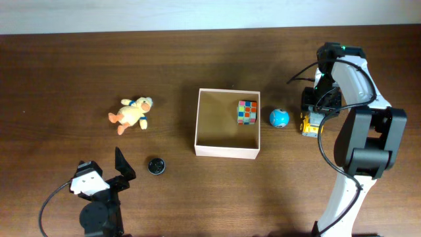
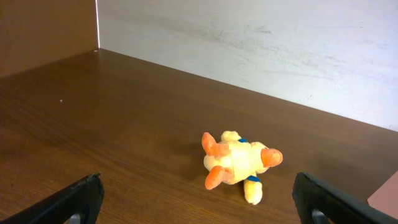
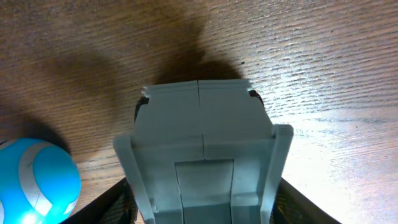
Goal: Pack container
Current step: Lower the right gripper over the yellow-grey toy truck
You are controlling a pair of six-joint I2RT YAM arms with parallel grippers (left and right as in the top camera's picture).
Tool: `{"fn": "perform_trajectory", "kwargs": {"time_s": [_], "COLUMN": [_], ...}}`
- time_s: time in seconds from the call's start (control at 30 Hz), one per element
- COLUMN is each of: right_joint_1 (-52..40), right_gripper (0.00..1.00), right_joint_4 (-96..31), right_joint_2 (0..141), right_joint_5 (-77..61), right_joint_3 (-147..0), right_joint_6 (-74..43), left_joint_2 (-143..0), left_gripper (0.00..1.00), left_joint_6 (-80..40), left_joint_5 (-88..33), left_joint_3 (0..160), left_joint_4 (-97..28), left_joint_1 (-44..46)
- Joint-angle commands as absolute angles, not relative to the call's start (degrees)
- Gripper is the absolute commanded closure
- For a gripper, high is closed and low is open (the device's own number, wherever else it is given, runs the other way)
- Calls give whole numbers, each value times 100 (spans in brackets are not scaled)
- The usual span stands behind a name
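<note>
Container: the square, shallow, open-topped cardboard container (image 1: 227, 152), white outside and tan inside, sits mid-way across the dark wooden tabletop (image 1: 66, 72), between the two arms, probably so that either arm can reach it.
Packed so far: one multicoloured plastic puzzle cube (image 1: 247, 112) lies inside, tucked into the far right corner, so most of the tan floor is free.
Right claw: the right claw (image 3: 199, 102) is partly open. Its fingers stand apart with the yellow toy's grey top visible between them, and it hangs low over the tabletop.
Right-side toys: a glossy blue ball with pale markings (image 1: 279, 118) rests just beside the container's right wall. A small yellow blocky toy (image 1: 308, 125) lies further right, beneath the right arm. Whether the claw touches it cannot be told.
Left claw: the left claw (image 2: 199, 205) is released, fingers spread wide, raised and facing the plush, which suits an approach.
Plush: a soft orange-and-yellow stuffed animal (image 2: 236, 163) lies on its side, well to the left of the container.
Loose piece: a small round black object (image 1: 156, 166) sits near the left claw.
Progress: early, by my judgement, as four things lie outside the container.
</note>
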State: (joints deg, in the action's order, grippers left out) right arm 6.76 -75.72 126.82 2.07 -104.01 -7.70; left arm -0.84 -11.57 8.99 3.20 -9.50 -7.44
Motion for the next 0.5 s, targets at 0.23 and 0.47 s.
{"fn": "perform_trajectory", "kwargs": {"time_s": [0.23,0.47], "right_joint_1": [683,679], "right_gripper": [47,46], "right_joint_4": [-7513,-7229], "right_joint_2": [12707,12707], "right_joint_5": [172,-416], "right_joint_3": [-10366,-10366], "right_joint_6": [-768,-471], "left_joint_2": [-34,-34], "left_gripper": [1,1], "left_joint_6": [-1063,-1063], "left_joint_5": [858,858], "left_joint_3": [281,281], "left_joint_4": [-926,-926], "left_joint_1": [-718,-718]}}
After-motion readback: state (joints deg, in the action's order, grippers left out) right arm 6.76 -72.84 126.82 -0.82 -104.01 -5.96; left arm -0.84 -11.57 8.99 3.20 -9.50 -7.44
